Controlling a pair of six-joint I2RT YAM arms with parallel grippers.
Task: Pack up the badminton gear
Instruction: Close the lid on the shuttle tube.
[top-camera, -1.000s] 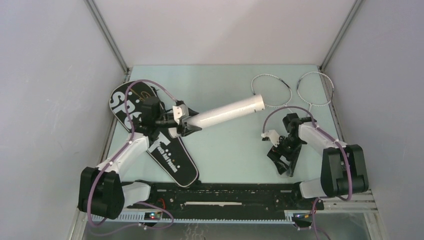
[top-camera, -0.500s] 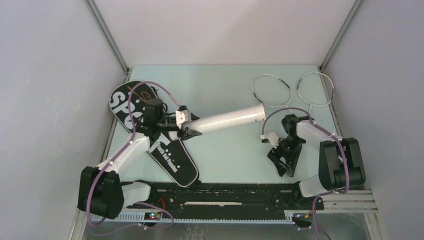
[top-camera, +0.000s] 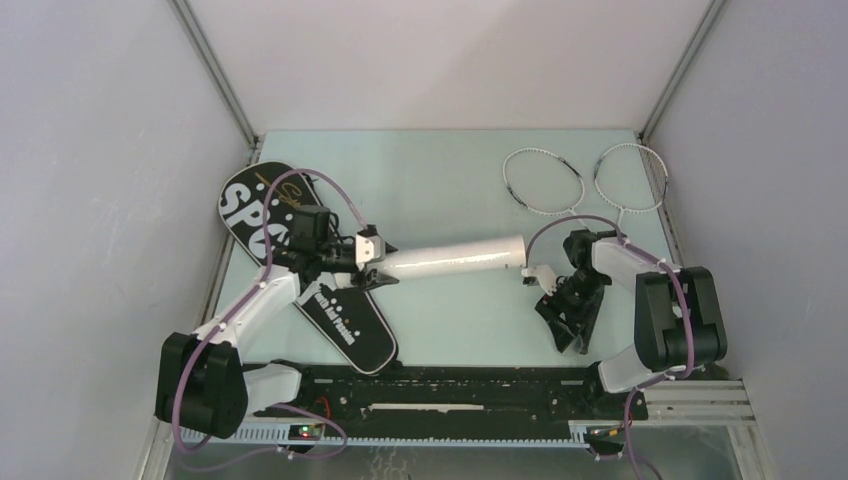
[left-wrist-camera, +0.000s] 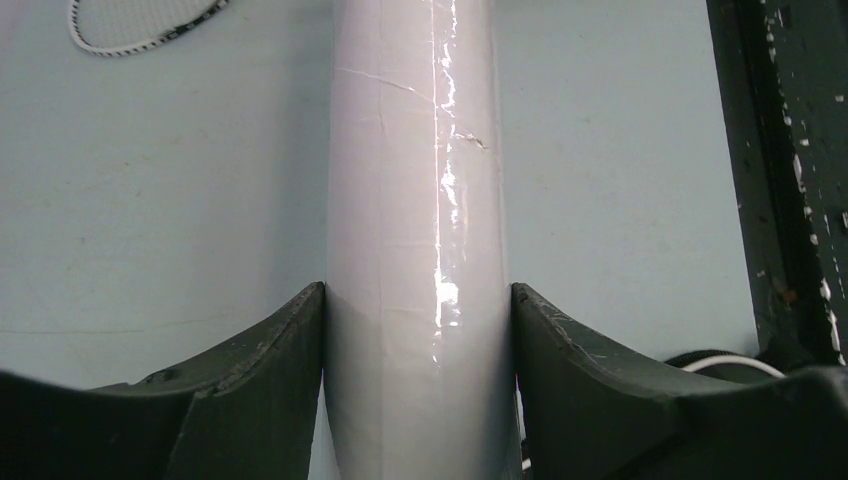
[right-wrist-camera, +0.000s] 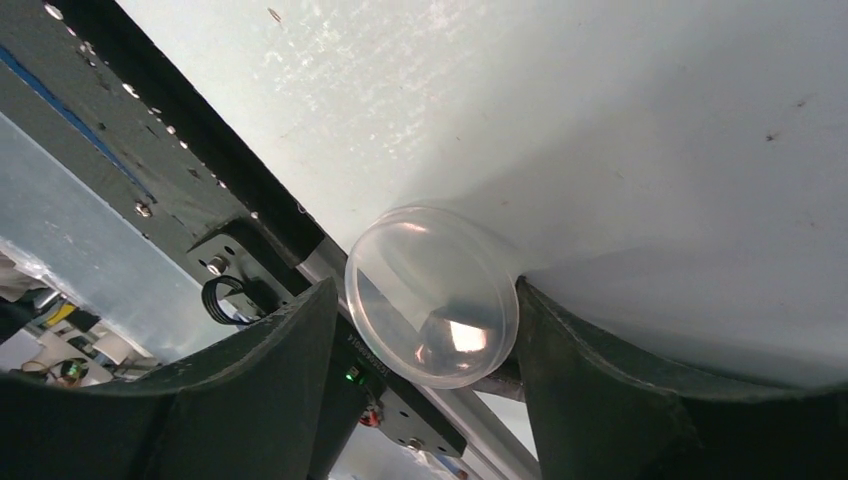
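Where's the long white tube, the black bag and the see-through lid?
white tube (top-camera: 450, 257), top view, middle of its length.
black bag (top-camera: 345, 325), top view, its narrow handle end.
clear lid (right-wrist-camera: 432, 295), right wrist view, centre of its round face.

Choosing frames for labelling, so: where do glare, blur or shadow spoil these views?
Left wrist: a glare streak runs down the white tube. Right wrist: the clear cap carries a bright highlight, and the lower-left background is blurred. Top external: sharp, evenly lit, only soft shadows.
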